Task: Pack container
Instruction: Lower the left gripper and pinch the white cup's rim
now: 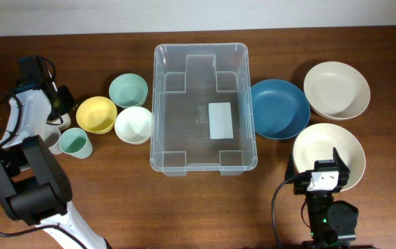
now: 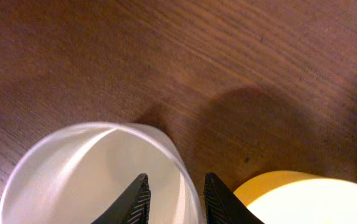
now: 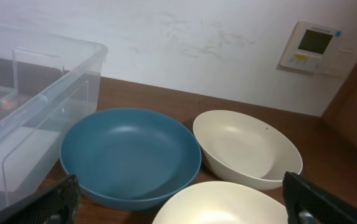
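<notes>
- Container (image 1: 157, 104): big clear plastic bin, rectangular w/ rounded rim, moulded ridges inside, white rect. label (image 1: 220, 120) on its base.
- Sits mid-table (image 1: 115, 41), upright, open side up, long side running front to back. Cups on its left, bowls on its right.
- Blue bowl (image 1: 279, 108) is just beside its right wall. White cup no. 2 (image 1: 133, 124) is near its left wall.
- Left claw (image 2: 176, 186): jaws parted only a little, astride the wall of a pale white cup (image 2: 72, 168). One finger (image 2: 134, 202) is inside the cup, the other outside.
- Gap shows btwn the inner finger and the cup wall. Can't tell if the outer finger touches it. No pinch visible.
- Yellow cup (image 2: 309, 199) is just beside that cup, on the outer-finger side.
- Right claw (image 3: 181, 202): spread wide, nothing btwn the fingers, hovers over the near cream bowl (image 3: 228, 199).
- Ahead of the right claw: the blue bowl and a far cream bowl (image 3: 247, 146), side by side. Container's clear wall is at the left edge of that view.
</notes>
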Robot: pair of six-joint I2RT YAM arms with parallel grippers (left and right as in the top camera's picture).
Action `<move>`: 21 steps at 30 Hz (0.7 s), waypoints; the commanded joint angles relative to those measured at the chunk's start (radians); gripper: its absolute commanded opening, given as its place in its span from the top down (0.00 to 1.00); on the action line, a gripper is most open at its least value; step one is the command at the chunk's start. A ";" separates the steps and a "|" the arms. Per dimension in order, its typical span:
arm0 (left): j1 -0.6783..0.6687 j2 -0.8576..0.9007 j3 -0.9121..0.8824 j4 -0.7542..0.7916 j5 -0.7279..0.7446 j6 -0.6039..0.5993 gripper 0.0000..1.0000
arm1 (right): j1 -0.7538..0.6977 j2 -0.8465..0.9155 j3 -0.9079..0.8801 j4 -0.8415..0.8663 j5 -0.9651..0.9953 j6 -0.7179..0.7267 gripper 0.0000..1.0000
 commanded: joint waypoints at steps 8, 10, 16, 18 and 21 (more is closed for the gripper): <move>0.002 0.011 0.012 0.027 0.010 0.003 0.70 | -0.007 -0.006 -0.005 -0.005 0.016 -0.003 0.01; 0.002 0.011 0.012 0.029 0.010 0.003 0.70 | -0.007 -0.006 -0.005 -0.005 0.016 -0.003 0.01; 0.002 0.012 0.010 0.030 0.010 0.003 0.70 | -0.007 -0.006 -0.005 -0.005 0.016 -0.003 0.01; 0.002 0.012 0.008 0.030 0.010 0.003 0.70 | -0.007 -0.006 -0.005 -0.005 0.016 -0.003 0.01; 0.002 0.012 0.008 0.030 0.010 0.003 0.70 | -0.007 -0.006 -0.005 -0.005 0.016 -0.003 0.01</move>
